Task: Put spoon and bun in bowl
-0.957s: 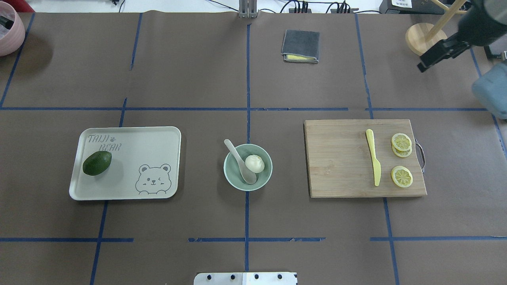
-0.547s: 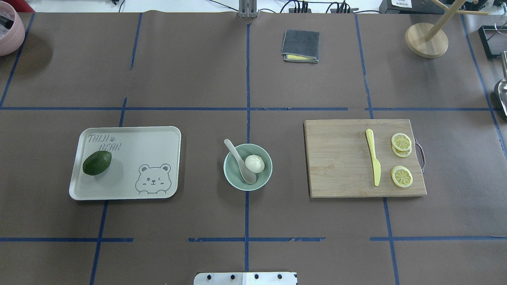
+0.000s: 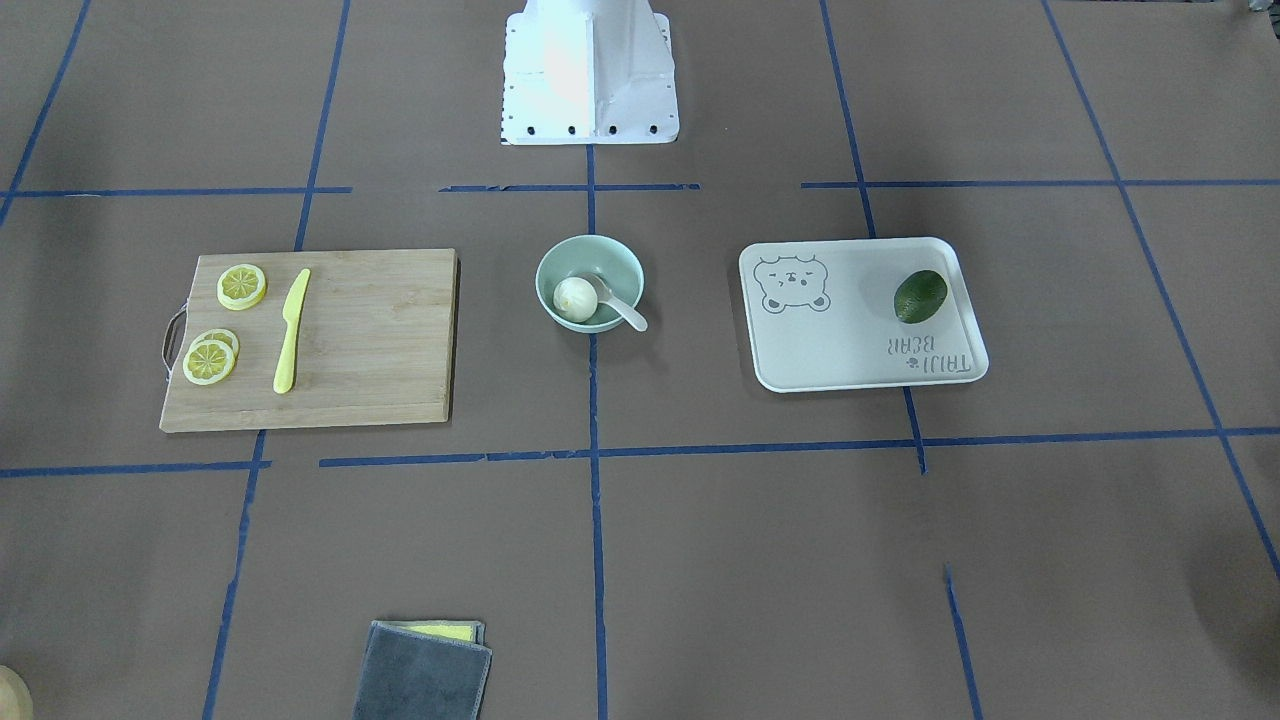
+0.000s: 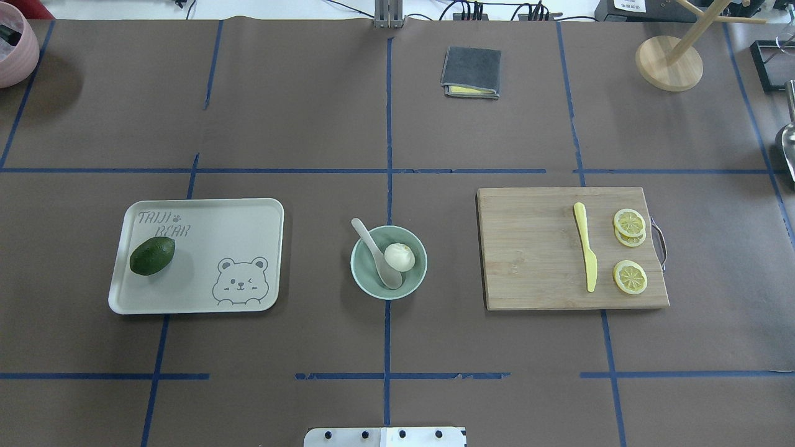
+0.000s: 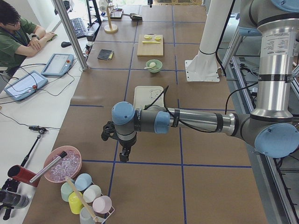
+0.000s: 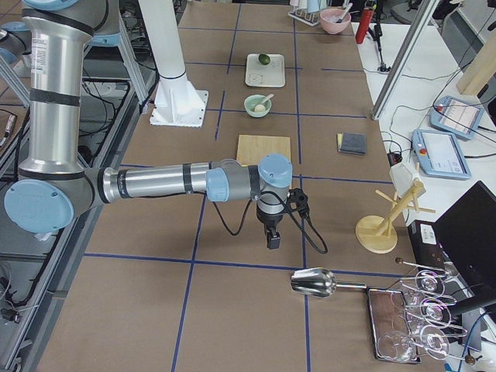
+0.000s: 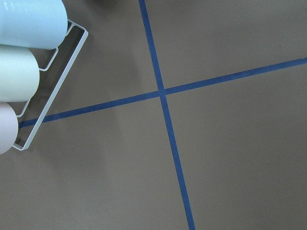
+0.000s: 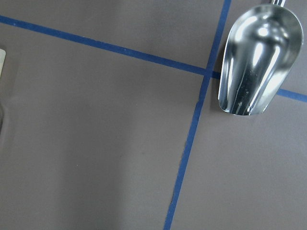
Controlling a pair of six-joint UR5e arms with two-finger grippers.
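The left hand (image 5: 123,157) points down over the worktop (image 4: 298,112) at the end of its outstretched arm; only a side view shows it, so I cannot tell whether its jaws stand apart or together; its wrist camera catches none of its fingers, only a crossing of blue tape (image 7: 162,92) beneath it and, just to one side, a white wire rack (image 7: 61,77) holding pastel cups (image 7: 17,72). Well away from this hand, farther along the worktop, lies the tray (image 4: 236,223) with an avocado (image 4: 152,255) on it; beyond the tray stands the bowl (image 4: 415,282).

The right hand (image 6: 273,240) likewise points down over the worktop at the opposite end; it too shows from the side alone, so I cannot tell how its jaws stand; below its wrist camera runs another tape crossing, and a metal scoop (image 8: 256,62) lies near it. Between this hand and the bowl lies the cutting board (image 4: 528,248), which carries a yellow knife (image 4: 586,248) and lemon slices (image 4: 630,277).

The bowl sits between tray and board, well apart from both hands; the bun (image 4: 399,256) rests inside it, just beside the spoon (image 4: 376,251); the spoon's scoop lies down in the bowl, while its handle leans on the rim and juts out over it; a folded grey cloth (image 4: 471,72) lies on the worktop beyond the bowl, apart from everything else.
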